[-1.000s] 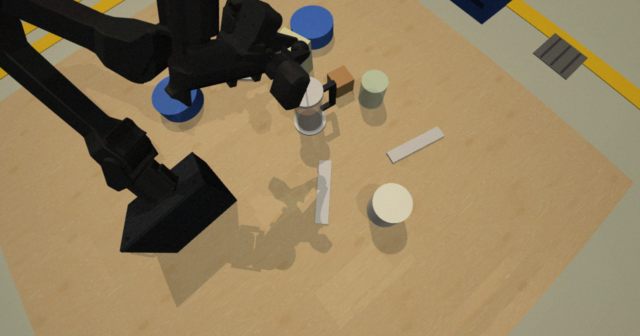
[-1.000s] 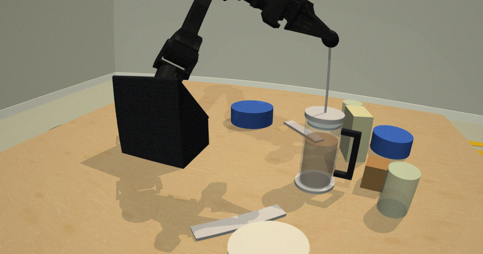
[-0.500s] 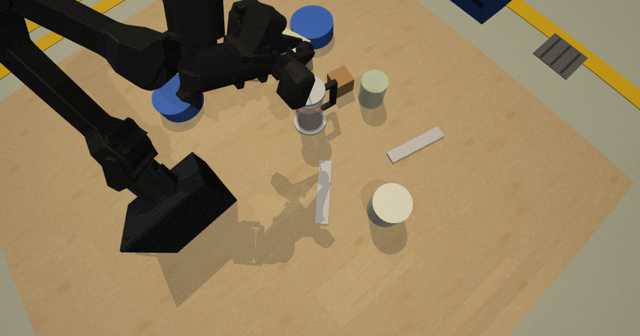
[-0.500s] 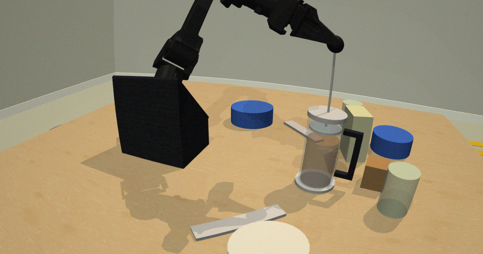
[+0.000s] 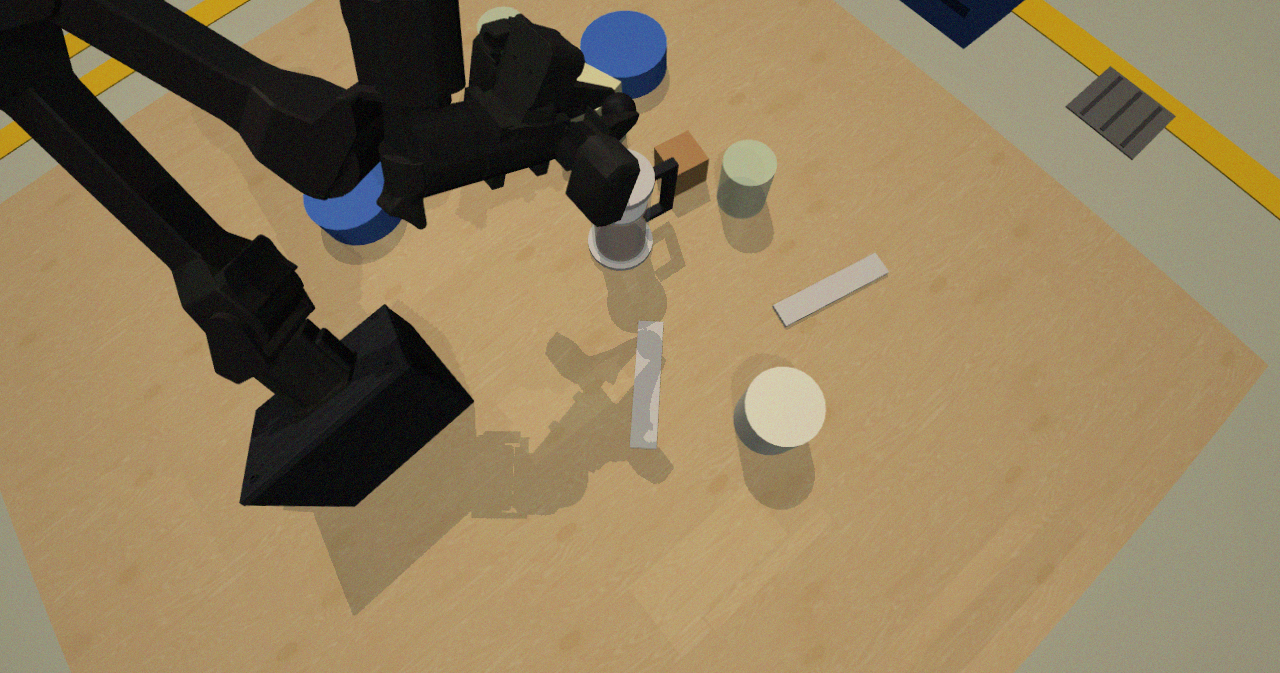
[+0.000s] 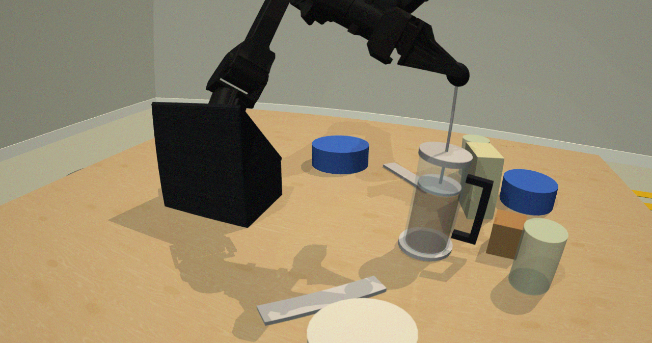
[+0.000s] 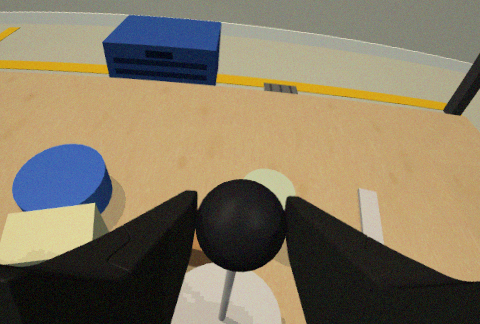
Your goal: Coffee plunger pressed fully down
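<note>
The coffee press [image 5: 621, 241] [image 6: 432, 217] leans a little toward its handle side on the table, its black handle [image 5: 666, 193] [image 6: 482, 211] toward the orange block. Its pale lid [image 6: 444, 154] [image 7: 252, 296] sits on the glass. My gripper [image 6: 450, 71] [image 7: 241, 205] is shut on the round black plunger knob [image 6: 458, 75] [image 7: 241, 226], one finger on each side. A long stretch of thin rod [image 6: 452, 118] [image 7: 227, 294] shows between knob and lid. The plunger disc [image 6: 439, 185] is inside the glass, below the lid and well above the base. In the top view the gripper hides part of the lid.
An orange block [image 5: 680, 157] [image 6: 507, 233] and a green cylinder [image 5: 747, 176] [image 6: 538, 254] stand beyond the handle. A cream box [image 6: 486, 181] [image 7: 50, 229] and a blue disc [image 5: 624, 44] [image 6: 528, 192] are behind. Another blue disc [image 6: 340, 155], flat bars [image 5: 830, 290] [image 5: 646, 384] and a cream cylinder [image 5: 785, 407] lie around.
</note>
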`<act>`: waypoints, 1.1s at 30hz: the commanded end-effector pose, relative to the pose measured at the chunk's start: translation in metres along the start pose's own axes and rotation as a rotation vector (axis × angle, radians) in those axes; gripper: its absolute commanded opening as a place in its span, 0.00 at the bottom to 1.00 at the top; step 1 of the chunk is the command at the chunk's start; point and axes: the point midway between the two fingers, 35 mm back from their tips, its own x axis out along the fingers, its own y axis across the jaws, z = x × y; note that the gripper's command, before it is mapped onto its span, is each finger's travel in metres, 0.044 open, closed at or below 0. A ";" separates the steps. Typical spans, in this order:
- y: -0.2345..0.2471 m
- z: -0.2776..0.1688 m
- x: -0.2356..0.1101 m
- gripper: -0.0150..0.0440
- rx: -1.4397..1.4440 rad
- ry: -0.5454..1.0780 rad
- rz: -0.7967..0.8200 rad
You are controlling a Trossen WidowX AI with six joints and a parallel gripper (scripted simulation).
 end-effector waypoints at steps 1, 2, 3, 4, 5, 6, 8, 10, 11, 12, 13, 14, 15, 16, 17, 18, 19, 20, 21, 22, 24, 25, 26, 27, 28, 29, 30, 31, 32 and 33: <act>-0.003 -0.028 0.009 0.46 0.029 0.054 -0.007; -0.003 -0.029 0.010 0.46 0.029 0.054 -0.007; -0.003 -0.031 0.011 0.46 0.030 0.054 -0.007; -0.003 -0.032 0.012 0.46 0.030 0.054 -0.007; -0.002 -0.033 0.013 0.46 0.030 0.054 -0.007; -0.002 -0.035 0.014 0.46 0.030 0.054 -0.007; -0.002 -0.037 0.016 0.46 0.030 0.054 -0.007; -0.002 -0.040 0.018 0.46 0.030 0.053 -0.006; -0.002 -0.042 0.019 0.46 0.030 0.053 -0.006; -0.002 -0.043 0.020 0.46 0.031 0.053 -0.006; -0.002 -0.044 0.020 0.46 0.031 0.053 -0.006; -0.001 -0.046 0.021 0.46 0.031 0.052 -0.006; -0.001 -0.047 0.022 0.46 0.031 0.052 -0.005; -0.001 -0.048 0.023 0.46 0.031 0.052 -0.005; -0.001 -0.050 0.024 0.46 0.031 0.051 -0.005; -0.001 -0.051 0.026 0.46 0.032 0.051 -0.005; -0.001 -0.052 0.027 0.46 0.032 0.051 -0.004; 0.000 -0.053 0.028 0.46 0.032 0.050 -0.004; 0.000 -0.055 0.029 0.46 0.032 0.050 -0.004; 0.000 -0.056 0.030 0.46 0.033 0.050 -0.003; 0.001 -0.058 0.032 0.46 0.033 0.049 -0.003; 0.001 -0.059 0.034 0.46 0.033 0.048 -0.002; 0.001 -0.060 0.035 0.46 0.034 0.048 -0.002; 0.001 -0.060 0.036 0.46 0.034 0.048 -0.002; 0.002 -0.060 0.038 0.46 0.034 0.047 -0.001; 0.002 -0.061 0.039 0.46 0.034 0.047 -0.001; 0.002 -0.060 0.040 0.46 0.034 0.047 -0.001; 0.002 -0.060 0.041 0.46 0.034 0.046 0.000; 0.002 -0.060 0.042 0.46 0.034 0.046 0.000; 0.001 -0.059 0.042 0.46 0.034 0.046 0.000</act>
